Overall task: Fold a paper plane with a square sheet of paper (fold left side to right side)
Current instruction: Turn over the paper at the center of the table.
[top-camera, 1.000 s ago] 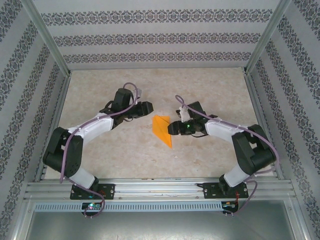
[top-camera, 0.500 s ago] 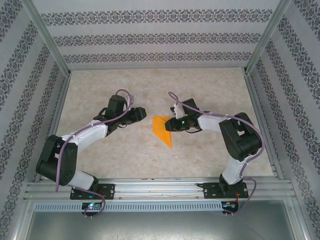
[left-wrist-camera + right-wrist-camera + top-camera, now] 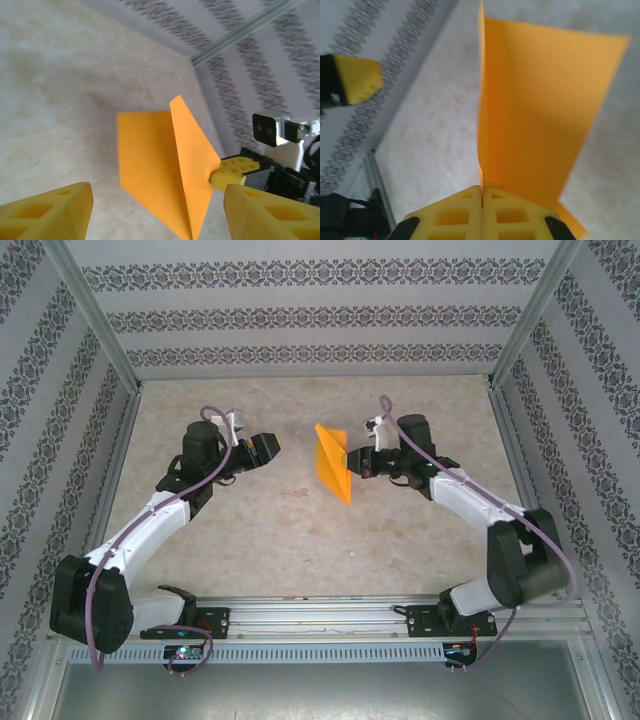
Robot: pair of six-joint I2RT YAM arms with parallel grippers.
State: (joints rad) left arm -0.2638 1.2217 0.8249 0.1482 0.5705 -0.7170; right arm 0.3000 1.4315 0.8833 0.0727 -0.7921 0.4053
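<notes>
The square sheet of paper (image 3: 331, 462) is bright orange and folded into a pointed, angular shape with a sharp crease. It hangs above the table at mid-centre. My right gripper (image 3: 350, 458) is shut on its right edge, and in the right wrist view the paper (image 3: 540, 110) rises from the closed yellow fingertips of the right gripper (image 3: 481, 192). My left gripper (image 3: 268, 445) stands open a short way left of the paper, not touching it. In the left wrist view the paper (image 3: 165, 170) hangs beyond the left gripper (image 3: 159, 200), with the right gripper's fingers (image 3: 232, 172) pinching its far edge.
The beige table (image 3: 250, 530) is bare around the arms. Patterned walls and metal frame posts (image 3: 95, 320) close in the left, right and back. An aluminium rail (image 3: 320, 615) runs along the near edge by the arm bases.
My right gripper closed on the paper and lifted it off the table, toward the back. The left gripper opened wider and drew back to the left, away from the paper.
</notes>
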